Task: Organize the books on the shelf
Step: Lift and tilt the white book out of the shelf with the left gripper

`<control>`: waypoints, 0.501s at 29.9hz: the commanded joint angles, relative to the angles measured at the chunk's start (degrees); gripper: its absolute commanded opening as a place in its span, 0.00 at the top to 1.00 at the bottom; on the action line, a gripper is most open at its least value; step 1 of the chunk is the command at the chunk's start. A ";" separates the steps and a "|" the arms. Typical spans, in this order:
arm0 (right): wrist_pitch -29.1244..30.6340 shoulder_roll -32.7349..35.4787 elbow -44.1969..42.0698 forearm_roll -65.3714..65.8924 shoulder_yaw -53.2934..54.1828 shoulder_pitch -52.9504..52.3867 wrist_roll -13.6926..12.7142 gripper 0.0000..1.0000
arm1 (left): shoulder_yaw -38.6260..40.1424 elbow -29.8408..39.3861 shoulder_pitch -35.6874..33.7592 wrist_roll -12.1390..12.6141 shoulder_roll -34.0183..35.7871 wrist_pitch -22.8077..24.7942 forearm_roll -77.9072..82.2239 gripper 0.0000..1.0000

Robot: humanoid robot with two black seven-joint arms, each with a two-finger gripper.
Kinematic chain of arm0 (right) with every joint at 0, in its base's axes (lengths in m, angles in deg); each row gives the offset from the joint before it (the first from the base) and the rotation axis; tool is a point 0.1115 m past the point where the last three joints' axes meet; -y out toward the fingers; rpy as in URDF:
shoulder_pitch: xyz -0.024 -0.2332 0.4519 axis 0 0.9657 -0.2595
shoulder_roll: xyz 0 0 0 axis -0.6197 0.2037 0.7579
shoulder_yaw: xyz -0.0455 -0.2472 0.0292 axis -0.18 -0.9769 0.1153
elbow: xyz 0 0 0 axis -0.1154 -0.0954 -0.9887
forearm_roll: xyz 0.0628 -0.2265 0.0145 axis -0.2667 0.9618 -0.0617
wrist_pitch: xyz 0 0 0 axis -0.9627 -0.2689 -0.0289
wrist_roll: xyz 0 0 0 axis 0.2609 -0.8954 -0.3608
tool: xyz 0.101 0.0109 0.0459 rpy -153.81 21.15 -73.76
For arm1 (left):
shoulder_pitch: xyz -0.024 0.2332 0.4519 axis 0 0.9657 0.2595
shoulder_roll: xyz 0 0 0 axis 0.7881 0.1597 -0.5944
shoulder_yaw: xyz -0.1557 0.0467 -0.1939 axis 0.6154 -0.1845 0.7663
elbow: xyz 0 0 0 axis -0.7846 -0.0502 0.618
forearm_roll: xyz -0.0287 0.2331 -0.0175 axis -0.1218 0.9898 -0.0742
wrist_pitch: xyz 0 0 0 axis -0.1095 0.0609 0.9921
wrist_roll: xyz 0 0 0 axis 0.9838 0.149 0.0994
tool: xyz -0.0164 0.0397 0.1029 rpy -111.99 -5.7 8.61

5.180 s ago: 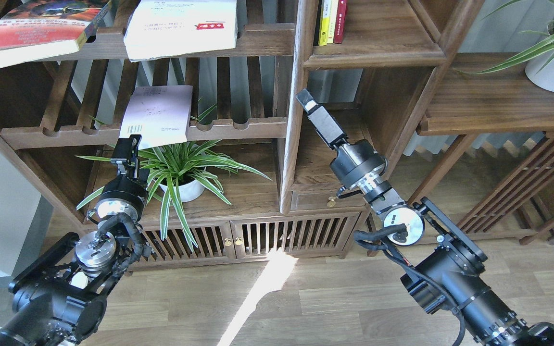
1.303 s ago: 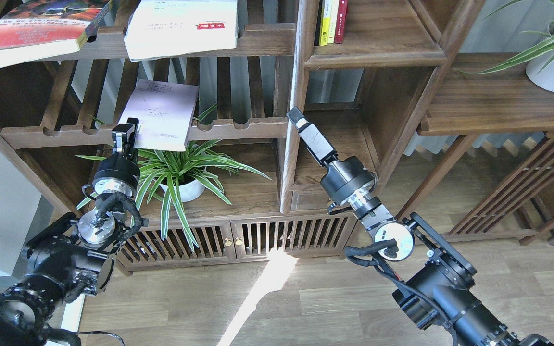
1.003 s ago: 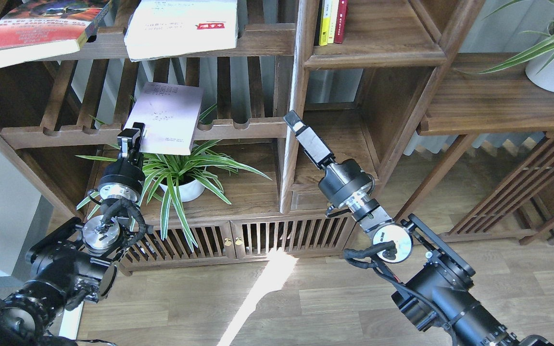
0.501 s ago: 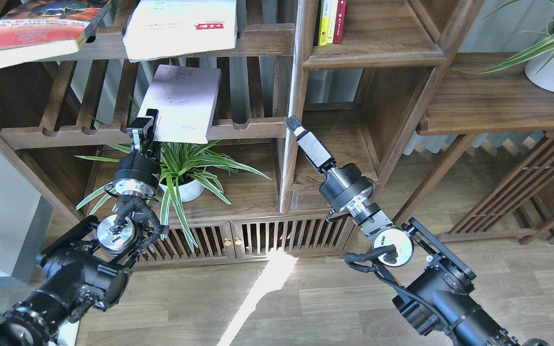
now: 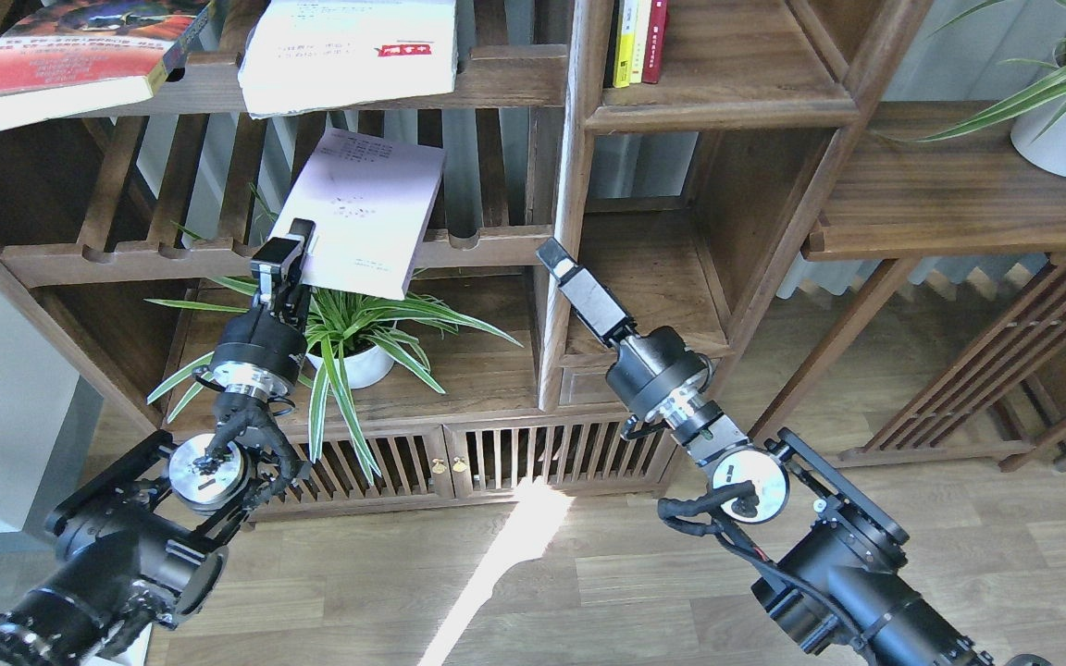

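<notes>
Left gripper (image 5: pixel 285 257) clamped on thin book's (image 5: pixel 362 213) seven-o'clock corner; carry toward three o'clock into shelf (image 5: pixel 653 277), level; right gripper's (image 5: pixel 554 261) state unclear

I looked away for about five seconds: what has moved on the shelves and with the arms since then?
The left gripper closed on the thin white book and lifted it off the slatted rack, carrying it up and rightward, tilted. The right gripper drifted slightly left and down, holding nothing. The red-orange book, thick white book and both plants stayed put.
</notes>
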 commanded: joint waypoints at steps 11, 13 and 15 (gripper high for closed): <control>-0.01 -0.19 -1.09 0.02 -2.77 -0.05 0.00 0.00 | 3.53 15.14 12.54 -0.01 4.54 0.00 6.86 0.98; -0.01 -0.19 -1.35 0.02 -2.86 -0.05 0.00 0.00 | 4.23 16.37 13.77 -0.01 4.54 0.00 7.92 0.98; -0.01 -0.11 -1.96 0.02 -2.86 -0.13 -0.09 0.00 | 4.76 18.74 15.44 -0.01 4.71 0.00 8.27 0.98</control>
